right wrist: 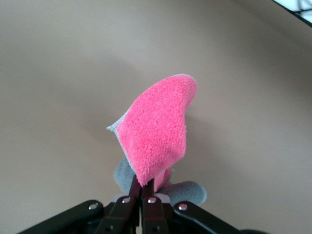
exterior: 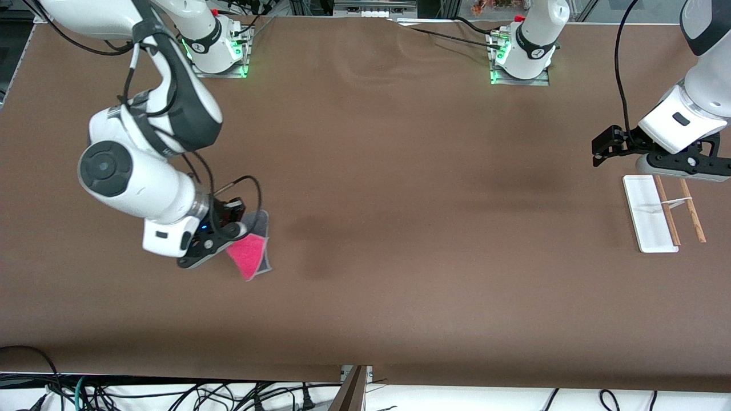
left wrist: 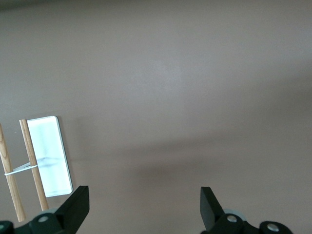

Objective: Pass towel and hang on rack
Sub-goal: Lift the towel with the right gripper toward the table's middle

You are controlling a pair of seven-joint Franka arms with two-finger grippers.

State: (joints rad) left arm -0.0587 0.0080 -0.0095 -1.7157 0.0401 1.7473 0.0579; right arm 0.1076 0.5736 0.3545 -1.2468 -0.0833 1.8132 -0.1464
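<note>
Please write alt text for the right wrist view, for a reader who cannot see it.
The right gripper is shut on a pink-red and grey towel, which stands up from the closed fingers over the bare brown table. The table's edge and a bright white area beyond it show in the top right corner.

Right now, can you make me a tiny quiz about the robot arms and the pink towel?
1. True or false: the right gripper is shut on the towel.
2. The rack lies toward which arm's end of the table?
3. The left gripper is: A) open, holding nothing, B) shut on the rack, C) shut on the towel.

Key: 1 true. 2 the left arm's. 3 A.
</note>
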